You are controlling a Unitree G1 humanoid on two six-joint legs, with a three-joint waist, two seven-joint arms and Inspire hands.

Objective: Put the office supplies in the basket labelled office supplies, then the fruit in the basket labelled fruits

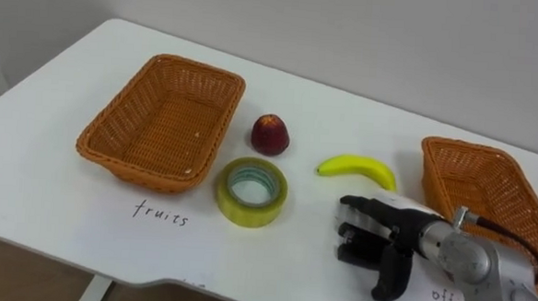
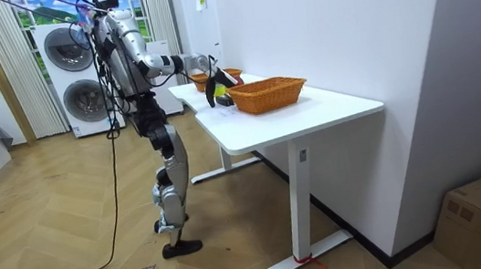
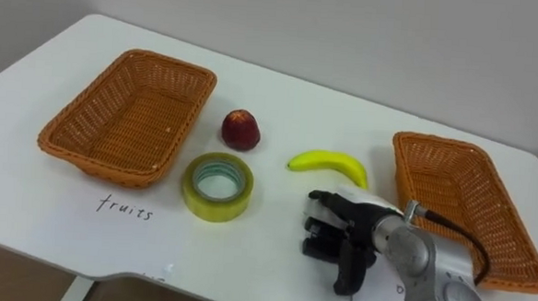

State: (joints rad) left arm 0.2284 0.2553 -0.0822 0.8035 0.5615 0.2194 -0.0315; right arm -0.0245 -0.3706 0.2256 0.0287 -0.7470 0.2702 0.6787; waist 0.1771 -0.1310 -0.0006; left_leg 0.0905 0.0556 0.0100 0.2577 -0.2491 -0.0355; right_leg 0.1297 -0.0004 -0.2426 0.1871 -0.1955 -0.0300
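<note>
On the near side of the banana (image 1: 357,168), I note the right hand (image 1: 375,234) over the white table (image 1: 54,195) — fingers loosely bent, gripping nothing — tape roll (image 1: 251,192) to its left

Bright, even light; soft, faint shadows beneath tape roll (image 1: 251,192) and right hand (image 1: 380,237) on white tabletop (image 1: 46,185).

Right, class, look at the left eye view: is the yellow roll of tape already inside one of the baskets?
No: the roll of tape lies on the white table, just outside the left basket.
</note>
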